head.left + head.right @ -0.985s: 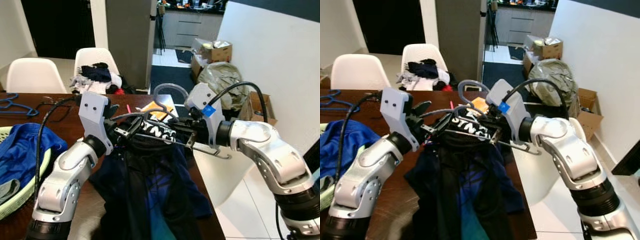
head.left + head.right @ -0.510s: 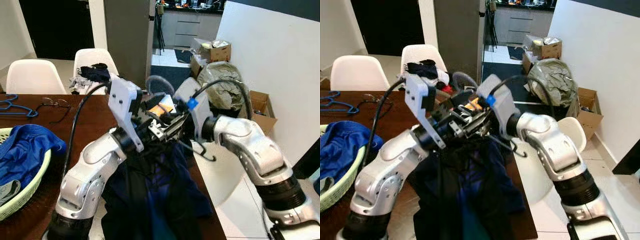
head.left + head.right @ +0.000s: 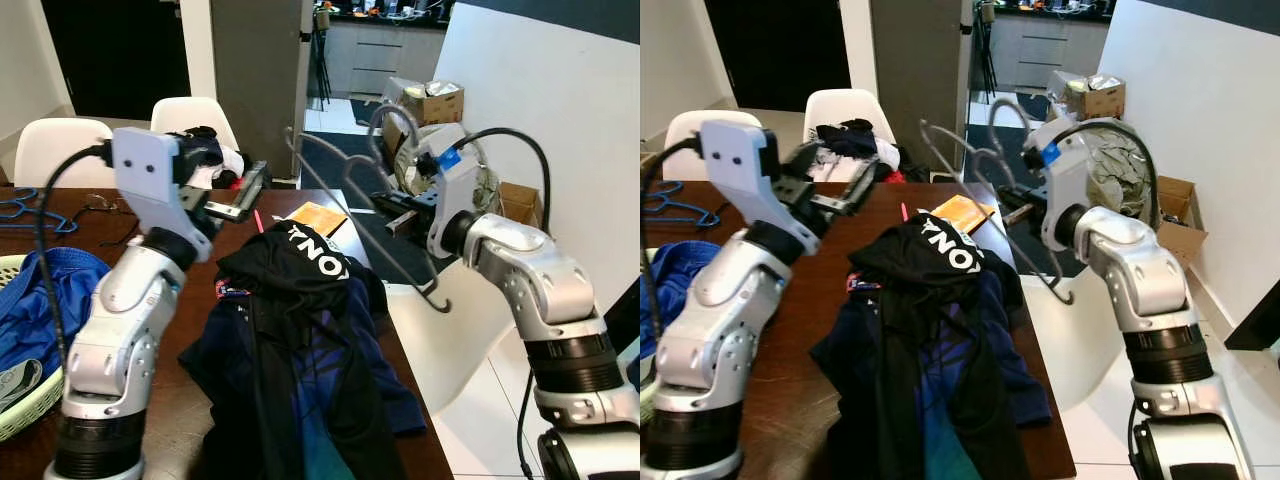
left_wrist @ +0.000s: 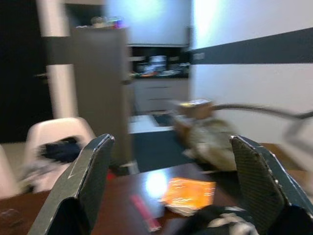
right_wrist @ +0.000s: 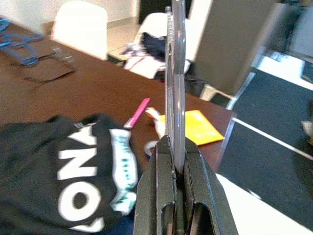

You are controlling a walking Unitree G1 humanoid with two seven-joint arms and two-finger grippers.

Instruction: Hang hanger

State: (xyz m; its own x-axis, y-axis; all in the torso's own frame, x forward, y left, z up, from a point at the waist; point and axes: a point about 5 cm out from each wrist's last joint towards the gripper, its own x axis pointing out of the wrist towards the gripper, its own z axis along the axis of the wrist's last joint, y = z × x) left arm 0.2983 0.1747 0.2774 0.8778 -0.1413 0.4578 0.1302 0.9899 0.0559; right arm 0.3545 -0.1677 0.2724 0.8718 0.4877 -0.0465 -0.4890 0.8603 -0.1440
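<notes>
A grey hanger (image 5: pixel 175 58) hangs tilted in the air over the table's right edge, clamped between the shut fingers of my right gripper (image 3: pixel 386 206). A black garment with white lettering (image 3: pixel 296 268) lies heaped on the brown table (image 3: pixel 185 415), on top of dark blue clothing, below and to the left of the hanger. My left gripper (image 3: pixel 238 193) is raised above the table, left of the garment. Its fingers (image 4: pixel 85 181) are spread wide with nothing between them.
A green basket of blue clothes (image 3: pixel 25 385) sits at the table's left. Blue hangers (image 3: pixel 22 206) lie at the far left. An orange booklet (image 3: pixel 316 218) and pink pen (image 3: pixel 257 217) lie behind the garment. White chairs (image 3: pixel 190 118) stand beyond, one (image 3: pixel 445 350) beside the table's right edge.
Both grippers have come away from the garment's neck. The right one lifted the hanger up and right, away from the garment. The left one let go, opened and rose to the left.
</notes>
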